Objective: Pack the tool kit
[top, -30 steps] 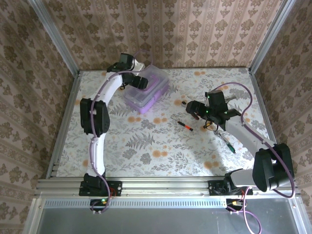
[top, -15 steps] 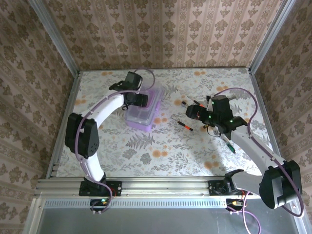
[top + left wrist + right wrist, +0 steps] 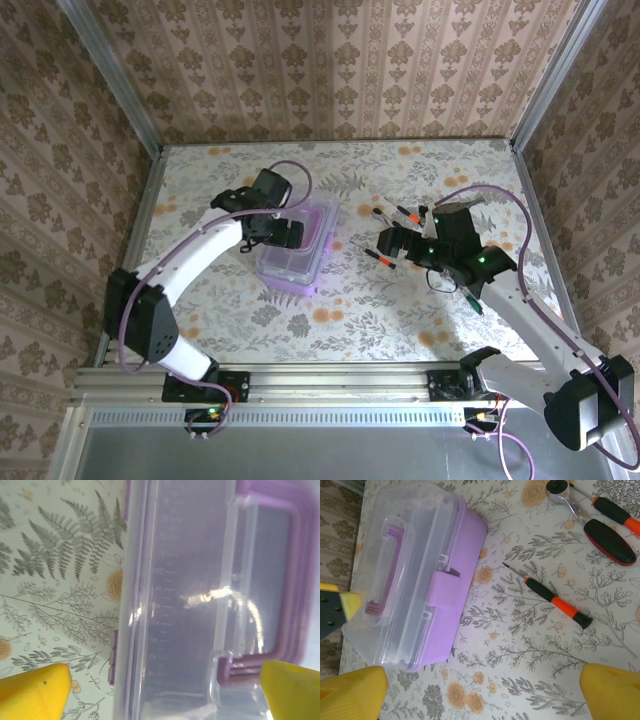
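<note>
Your left tool (image 3: 284,233) stands with its yellow fingers (image 3: 32,692) spread wide, low over the tool box (image 3: 297,248); in the left wrist view one fingertip hangs above the tabletop (image 3: 350,320) beside the box, and the other sits over the end of the purple handle (image 3: 296,580); nothing is held. From the pictures you cannot tell whether either fingertip touches the lid.

Your right tool (image 3: 392,240) is also wide apart and carries nothing; it hovers right of centre, pointing left towards the box.

The tool box lies left of centre on the tabletop, with its clear lid shut over the purple base; the purple latch (image 3: 445,587) on its side faces the right tool, and the box is turned a little askew to the tabletop's edges.

Between the box and the right tool lies a small screwdriver (image 3: 555,600) with a black and orange grip, flat on the tabletop, apart from the box and with its tip towards it. Farther back lies a ratchet (image 3: 600,530) with a black handle, and just beside it is a second screwdriver (image 3: 616,513) with a black and orange grip; all three lie outside the box.
</note>
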### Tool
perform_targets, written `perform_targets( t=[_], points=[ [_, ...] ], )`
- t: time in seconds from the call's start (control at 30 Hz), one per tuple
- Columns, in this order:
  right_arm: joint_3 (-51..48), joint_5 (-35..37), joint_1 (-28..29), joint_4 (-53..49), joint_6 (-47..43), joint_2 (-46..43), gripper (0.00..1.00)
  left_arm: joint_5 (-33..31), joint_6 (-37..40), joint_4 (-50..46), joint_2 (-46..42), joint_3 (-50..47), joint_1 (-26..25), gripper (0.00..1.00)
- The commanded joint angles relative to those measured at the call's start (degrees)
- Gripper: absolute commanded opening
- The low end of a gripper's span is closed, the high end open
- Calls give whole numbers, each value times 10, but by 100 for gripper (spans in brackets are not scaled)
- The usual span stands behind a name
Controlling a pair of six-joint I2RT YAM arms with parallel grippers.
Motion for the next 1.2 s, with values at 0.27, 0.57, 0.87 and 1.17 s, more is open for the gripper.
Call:
perform_targets(
  t=[0.27,0.57,0.87,1.17],
  points=[
    [24,-3,33,28,32,34,100,59,36,122,41,72,27,91],
    [37,-44,56,73,40,109,88,95,-18,77,97,58,72,88],
    [113,-70,63,58,76,202,85,101,30,57,123,71,55,89],
    [115,-46,82,37,98,223,82,25,37,27,133,85,32,89]
  ],
)
